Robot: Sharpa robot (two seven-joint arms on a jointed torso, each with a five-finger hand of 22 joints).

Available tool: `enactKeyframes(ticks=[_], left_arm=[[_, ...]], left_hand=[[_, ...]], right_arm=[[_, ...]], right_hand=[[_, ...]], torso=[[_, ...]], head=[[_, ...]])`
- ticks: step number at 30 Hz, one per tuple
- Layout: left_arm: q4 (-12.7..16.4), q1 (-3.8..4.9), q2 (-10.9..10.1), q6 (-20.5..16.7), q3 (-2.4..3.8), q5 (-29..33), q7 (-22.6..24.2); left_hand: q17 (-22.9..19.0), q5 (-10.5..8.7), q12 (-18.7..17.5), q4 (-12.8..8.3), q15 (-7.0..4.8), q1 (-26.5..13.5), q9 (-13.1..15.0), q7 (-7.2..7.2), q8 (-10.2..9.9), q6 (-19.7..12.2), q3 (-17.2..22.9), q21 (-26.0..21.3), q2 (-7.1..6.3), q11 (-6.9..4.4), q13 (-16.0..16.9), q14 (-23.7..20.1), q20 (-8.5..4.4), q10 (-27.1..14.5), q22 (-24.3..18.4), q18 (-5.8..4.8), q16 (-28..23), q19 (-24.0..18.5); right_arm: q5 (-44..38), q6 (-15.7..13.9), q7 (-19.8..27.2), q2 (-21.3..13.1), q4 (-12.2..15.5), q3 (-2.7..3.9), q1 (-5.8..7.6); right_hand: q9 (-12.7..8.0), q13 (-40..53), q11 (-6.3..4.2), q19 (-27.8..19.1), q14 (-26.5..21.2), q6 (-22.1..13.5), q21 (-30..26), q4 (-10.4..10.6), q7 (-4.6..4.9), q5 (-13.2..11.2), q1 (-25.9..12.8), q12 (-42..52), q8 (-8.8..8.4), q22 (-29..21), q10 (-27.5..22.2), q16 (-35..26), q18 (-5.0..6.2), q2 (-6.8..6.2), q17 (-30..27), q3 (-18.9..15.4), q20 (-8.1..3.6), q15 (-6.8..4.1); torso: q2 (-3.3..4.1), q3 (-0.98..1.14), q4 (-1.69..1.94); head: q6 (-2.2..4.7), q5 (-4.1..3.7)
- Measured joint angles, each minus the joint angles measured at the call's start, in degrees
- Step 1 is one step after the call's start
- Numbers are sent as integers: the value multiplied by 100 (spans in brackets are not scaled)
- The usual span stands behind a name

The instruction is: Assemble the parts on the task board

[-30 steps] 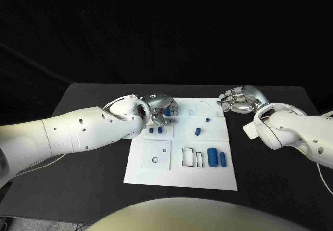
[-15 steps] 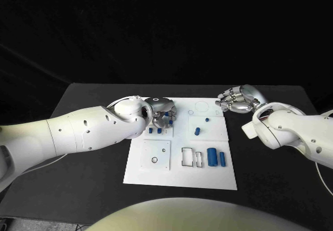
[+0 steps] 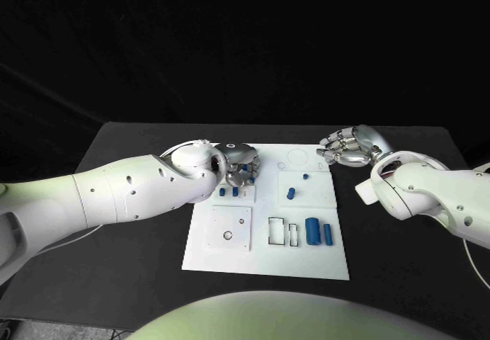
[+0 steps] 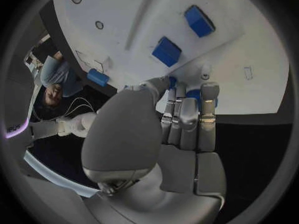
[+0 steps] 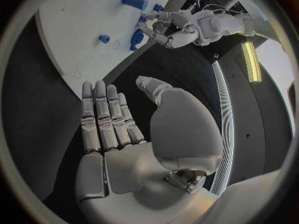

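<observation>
Left hand [image 3: 239, 164] is your working hand: its fingers [image 4: 209, 100] curl around a small blue part [image 4: 194, 95] at the task board's [image 3: 268, 255] far-left corner, the part directly under the fingertips and, as far as you can judge, standing on end. Your right hand [image 3: 348, 148] hovers empty, fingers apart, off the board's far-right edge, well apart from that part.
</observation>
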Motion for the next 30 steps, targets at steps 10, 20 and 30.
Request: enactKeyframes(ticks=[10, 20, 30], left_arm=[[-45, 1, 41, -1, 7, 50, -19], [-120, 6, 84, 1, 11, 108, -13], [-8, -2, -60, -192, 27, 223, 44]], left_hand=[[132, -143, -161, -269, -61, -60, -10, -65, -1, 219, 314, 397, 66, -85, -96, 184, -65, 298, -1, 0, 210, 117], [250, -153, -331, -479, -91, -115, -19, -76, -11, 351, 489, 631, 113, -122, -133, 274, -75, 507, -1, -92, 344, 168], [326, -129, -478, -568, -91, -287, -20, -76, -11, 393, 548, 833, 51, -102, -160, 358, -105, 631, -2, -91, 421, 239]], right_arm=[[-2, 1, -2, 6, -5, 0, -4], [-3, 1, -4, 10, -5, 0, -4], [-4, 0, -4, 5, -4, 0, -5]], right_hand=[[0, 0, 0, 0, 0, 0, 0, 0, 0, 0, 0, 0, 0, 0, 0, 0, 0, 0, 0, 0, 0, 0], [0, 1, 0, 0, 0, 0, 0, 0, 0, 0, 0, 0, 0, 0, 0, 0, 0, 0, 1, 0, 0, 0], [0, 1, 0, 0, 0, 0, 0, 0, 0, 0, 0, 0, 0, 1, 0, 0, 0, 0, 1, 0, 0, 0]], torso=[[-2, 1, 1], [-4, 1, 0], [-4, -2, 1]], head=[[0, 1], [0, 4], [0, 1]])
